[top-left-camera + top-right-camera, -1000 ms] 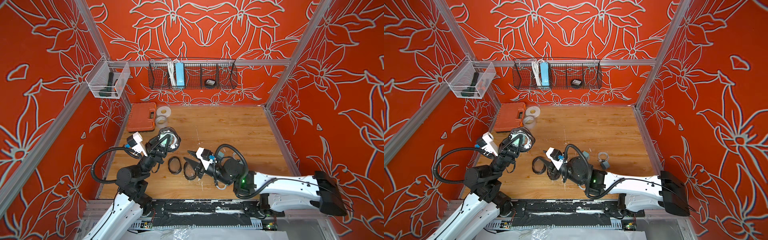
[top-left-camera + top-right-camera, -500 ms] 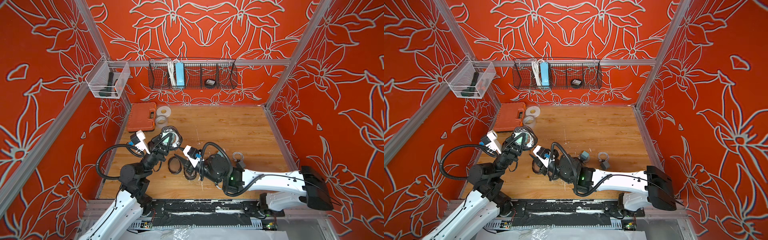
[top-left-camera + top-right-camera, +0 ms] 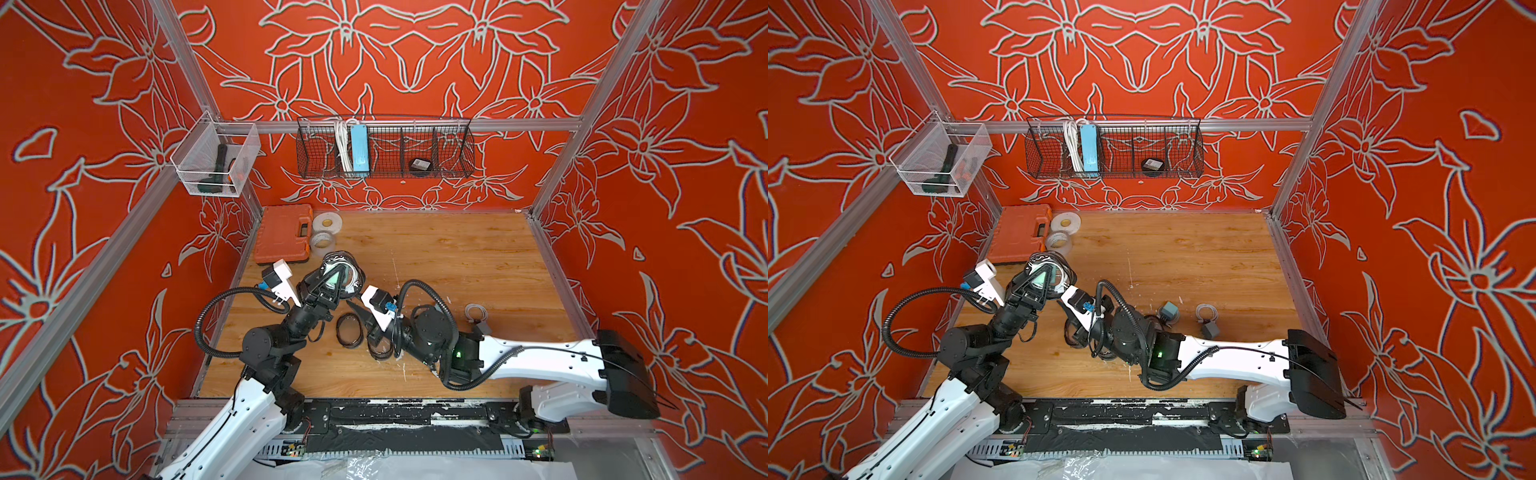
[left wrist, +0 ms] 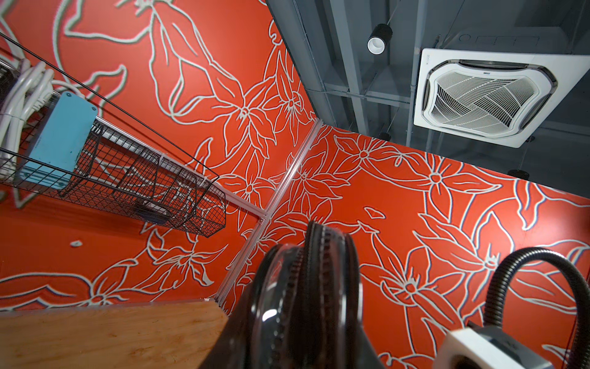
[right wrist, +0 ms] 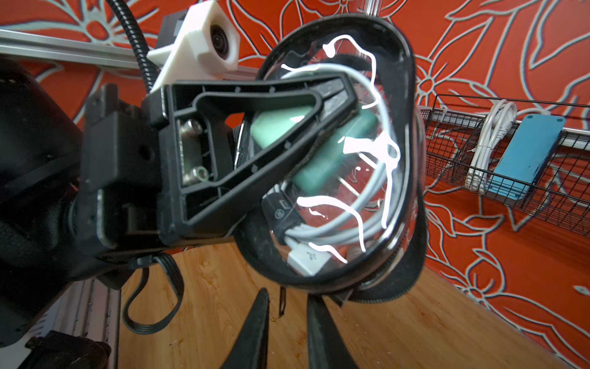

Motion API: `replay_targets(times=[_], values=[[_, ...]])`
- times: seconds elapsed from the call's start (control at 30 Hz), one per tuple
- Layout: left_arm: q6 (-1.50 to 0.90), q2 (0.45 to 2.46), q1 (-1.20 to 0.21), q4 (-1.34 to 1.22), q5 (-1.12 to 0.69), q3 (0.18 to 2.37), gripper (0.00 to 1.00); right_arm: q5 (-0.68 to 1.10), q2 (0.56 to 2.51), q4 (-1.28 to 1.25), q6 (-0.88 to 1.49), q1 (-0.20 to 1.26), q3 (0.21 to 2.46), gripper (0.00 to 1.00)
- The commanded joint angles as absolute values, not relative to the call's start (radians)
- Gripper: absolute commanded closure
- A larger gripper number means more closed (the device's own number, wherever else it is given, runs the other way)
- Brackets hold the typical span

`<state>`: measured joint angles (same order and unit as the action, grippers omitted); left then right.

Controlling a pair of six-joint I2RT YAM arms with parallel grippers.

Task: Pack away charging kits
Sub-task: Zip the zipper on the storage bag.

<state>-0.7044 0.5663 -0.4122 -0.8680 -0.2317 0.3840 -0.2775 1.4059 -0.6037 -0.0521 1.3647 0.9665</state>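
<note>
My left gripper (image 3: 332,272) is shut on a clear oval case (image 3: 341,277) with a black zip rim, held up on edge above the table's left side. Inside it lie a teal plug adapter (image 5: 332,166) and a coiled white cable (image 5: 322,230). In the left wrist view the case (image 4: 306,297) sits between the jaws. My right gripper (image 5: 287,295) is just under the case, open by a narrow gap with the zip pull (image 5: 282,302) hanging between its fingers. Another adapter (image 3: 1169,309), a loose cable coil (image 3: 1206,311) and a further adapter (image 3: 1210,329) lie behind my right arm.
Two empty black-rimmed cases (image 3: 347,328) (image 3: 378,347) lie between the arms. An orange tool case (image 3: 282,232) and two tape rolls (image 3: 326,222) sit at the back left. A wire basket (image 3: 453,145) on the back wall holds a blue power strip (image 3: 359,147).
My right arm has swung left and away from the front edge to the underside of the held case, and its jaws have narrowed. The left gripper has kept the case nearly still.
</note>
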Motion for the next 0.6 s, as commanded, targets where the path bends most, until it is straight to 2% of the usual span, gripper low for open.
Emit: replay_targets(times=[0.0, 0.2, 0.57], values=[[-0.710, 0.565, -0.419, -0.923, -0.238, 0.385, 1.00, -0.302, 1.414, -0.594, -0.037, 1.368, 1.006, 0.79], [-0.707, 0.578, -0.418, -0.928, -0.254, 0.392, 1.00, -0.304, 1.425, -0.588, -0.028, 1.363, 1.024, 0.87], [-0.683, 0.538, -0.419, -0.926, -0.261, 0.386, 1.00, -0.251, 1.436, -0.542, 0.006, 1.340, 1.058, 0.89]])
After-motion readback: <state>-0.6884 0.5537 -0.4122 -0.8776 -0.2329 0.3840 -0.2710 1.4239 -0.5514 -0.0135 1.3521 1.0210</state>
